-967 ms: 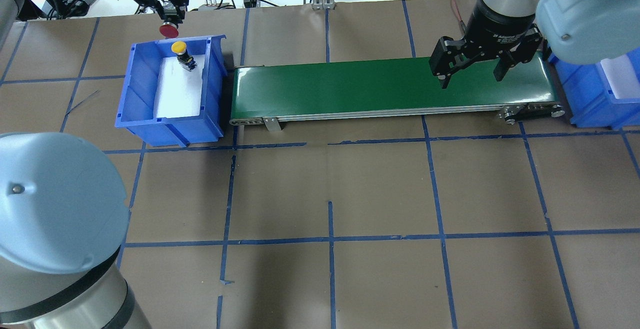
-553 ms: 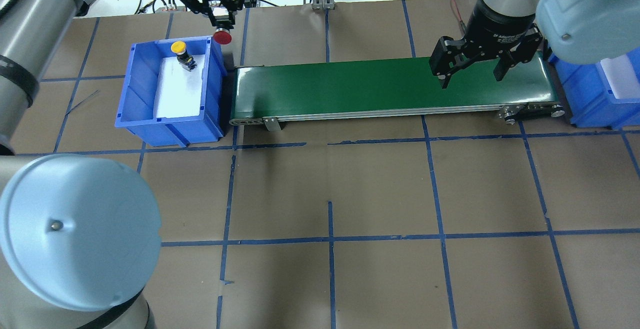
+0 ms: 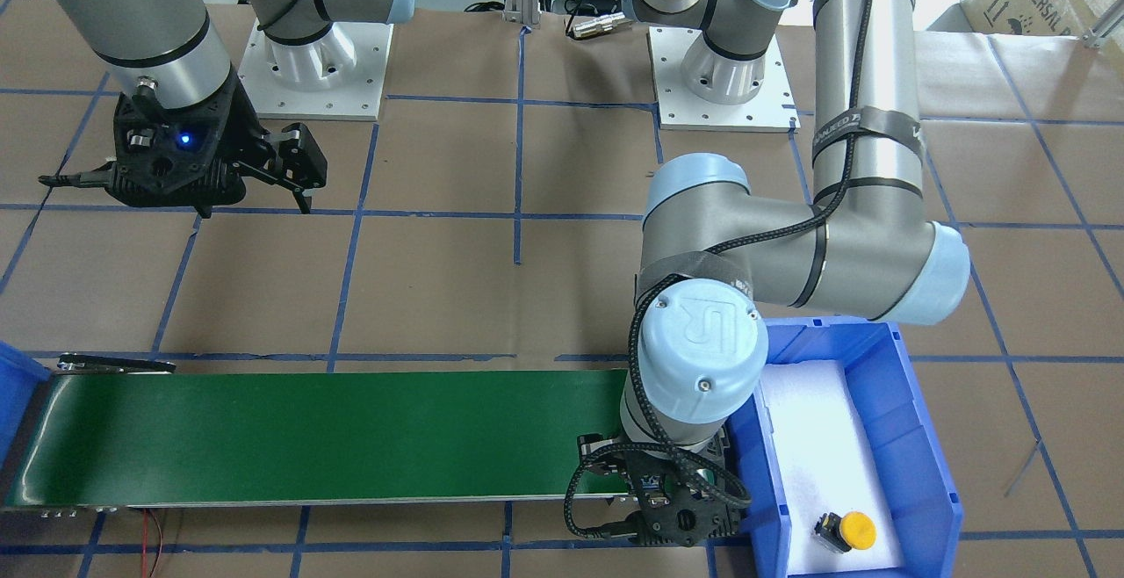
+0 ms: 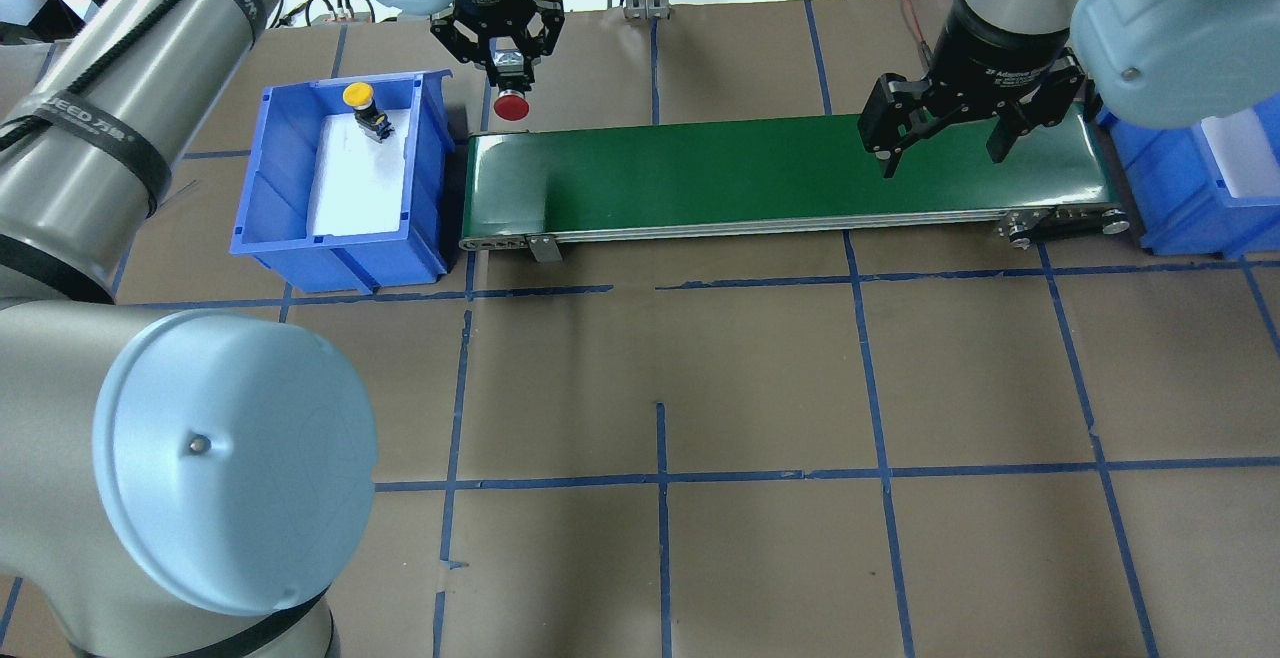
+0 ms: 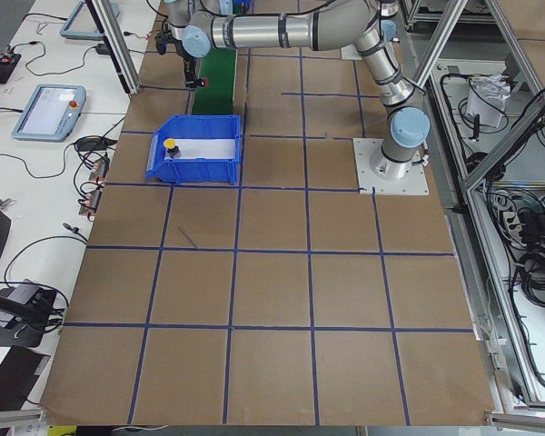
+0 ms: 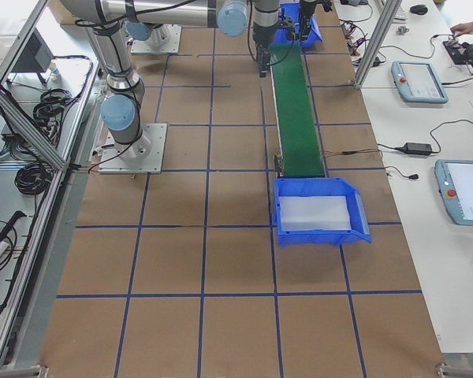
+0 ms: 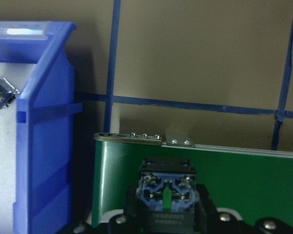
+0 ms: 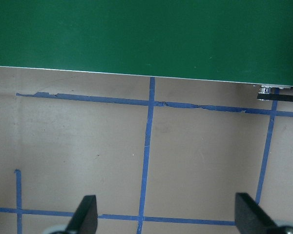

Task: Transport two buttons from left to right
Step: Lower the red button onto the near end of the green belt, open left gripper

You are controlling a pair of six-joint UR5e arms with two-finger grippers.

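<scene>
In the overhead view we see the left gripper [image 4: 511,71] in the upper left of the frame, pointing down, its two fingers closed on the grey-blue base of the red button [image 4: 513,106]. The button hangs cap downward at the upper-left corner of the green conveyor belt [image 4: 750,173], just right of the blue bin [image 4: 270,188]. In the left wrist view, the button's contact block sits clamped at the bottom centre of the frame. The belt's end lies beneath it and the bin wall stands at the left. The yellow button [image 4: 358,95] lies tilted on the white foam pad [image 4: 350,188] inside that bin, in the bin's upper corner in the overhead view and near the lower right of the front-facing view, apart from the left gripper. The right gripper [image 4: 944,164] hangs over the table beside the right part of the belt with its fingers spread wide. In the right wrist view we see both fingertips at the bottom corners of the frame, with only brown table paper and blue tape lines between them, so it has hold of nothing. A second blue bin [image 4: 1160,198] stands at the belt's right end, at the right edge of the overhead view.
</scene>
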